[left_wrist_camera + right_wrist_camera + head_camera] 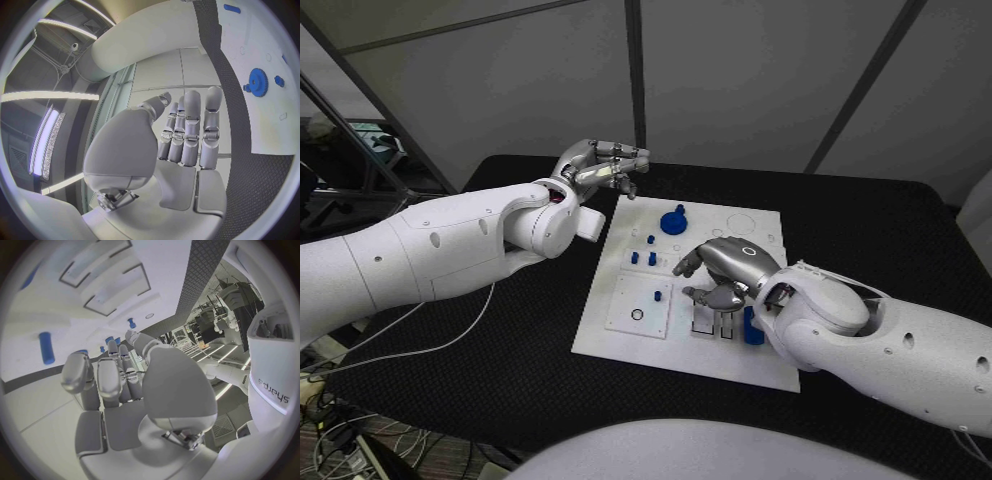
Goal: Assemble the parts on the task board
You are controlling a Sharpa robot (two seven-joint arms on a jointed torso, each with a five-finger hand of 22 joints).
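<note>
The white task board (pixel 661 345) lies in the middle of the black table. On its far part stands a blue gear (pixel 674 222) with small blue pegs (pixel 635 257) just in front of it. A blue bar (pixel 751 325) lies by the rectangular recesses (pixel 718 322). My right hand (pixel 726 265) hangs over the board's middle, fingers bent down towards those recesses, with nothing seen in them. My left hand (pixel 603 165) is raised beyond the board's far left corner. Its fingers (pixel 190 130) are stretched out side by side and hold nothing. The gear (pixel 257 80) lies past them.
A small black ring (pixel 636 315) lies on a square inset at the board's near left. The black table (pixel 488 370) runs wide on both sides of the board. Grey partition walls stand behind the table. Cables hang off the table's left edge.
</note>
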